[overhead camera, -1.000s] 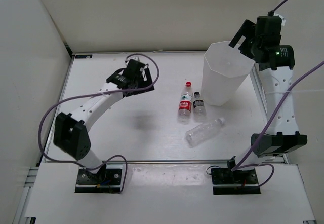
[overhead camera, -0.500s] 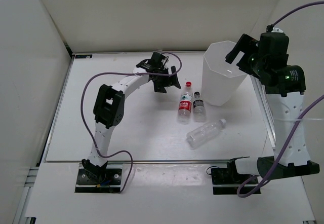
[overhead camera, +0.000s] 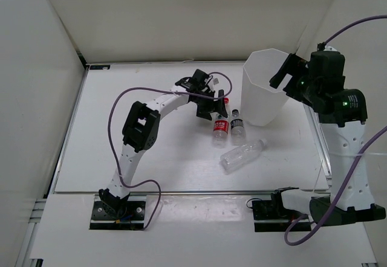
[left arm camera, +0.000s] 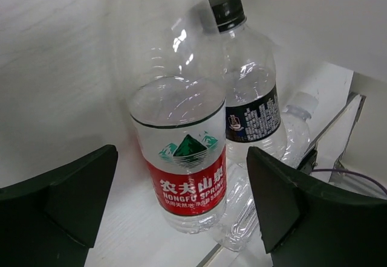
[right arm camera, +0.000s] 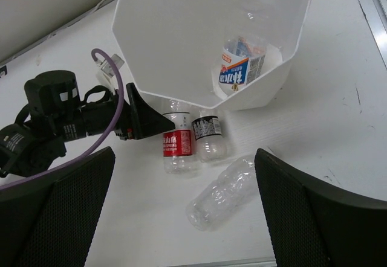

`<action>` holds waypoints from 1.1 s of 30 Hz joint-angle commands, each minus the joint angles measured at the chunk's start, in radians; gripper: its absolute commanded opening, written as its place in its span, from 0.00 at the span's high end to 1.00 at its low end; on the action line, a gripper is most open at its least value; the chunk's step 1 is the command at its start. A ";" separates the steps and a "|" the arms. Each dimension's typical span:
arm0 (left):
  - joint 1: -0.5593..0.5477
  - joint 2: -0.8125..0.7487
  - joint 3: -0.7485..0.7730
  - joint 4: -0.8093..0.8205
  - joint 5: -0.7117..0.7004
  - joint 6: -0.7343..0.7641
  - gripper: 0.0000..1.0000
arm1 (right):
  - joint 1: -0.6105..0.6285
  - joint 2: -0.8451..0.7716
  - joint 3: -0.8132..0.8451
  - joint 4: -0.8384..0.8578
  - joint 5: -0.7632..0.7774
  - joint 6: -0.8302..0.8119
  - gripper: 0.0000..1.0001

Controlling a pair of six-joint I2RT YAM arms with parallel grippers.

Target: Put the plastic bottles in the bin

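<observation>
Three plastic bottles lie on the table in front of the bin point(overhead camera: 263, 106). The red-capped one point(overhead camera: 220, 126) with its red-white label point(left arm camera: 188, 182) lies beside the black-capped one point(overhead camera: 237, 127) point(left arm camera: 249, 92). The plain clear bottle point(overhead camera: 243, 156) lies nearer the arms. A short bottle with a blue-white label point(right arm camera: 242, 67) rests inside the bin point(right arm camera: 175, 43). My left gripper point(overhead camera: 213, 104) point(left arm camera: 181, 215) is open, its fingers to either side of the red-capped bottle's body without touching it. My right gripper point(overhead camera: 289, 73) point(right arm camera: 184, 218) hangs open and empty above the bin's right rim.
White walls enclose the table on the left, back and right. A metal rail point(overhead camera: 317, 140) runs along the table's right edge. The left arm's purple cable point(overhead camera: 151, 90) loops above the table's middle.
My left arm has swung right across the table and brought its open gripper to the red-capped bottle. The right arm has turned and sunk slightly by the bin. The bottles have not moved.
</observation>
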 commanded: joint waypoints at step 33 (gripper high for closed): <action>0.080 -0.097 0.574 0.553 -0.191 -0.070 0.49 | -0.020 -0.200 -0.119 -0.172 0.112 0.079 0.00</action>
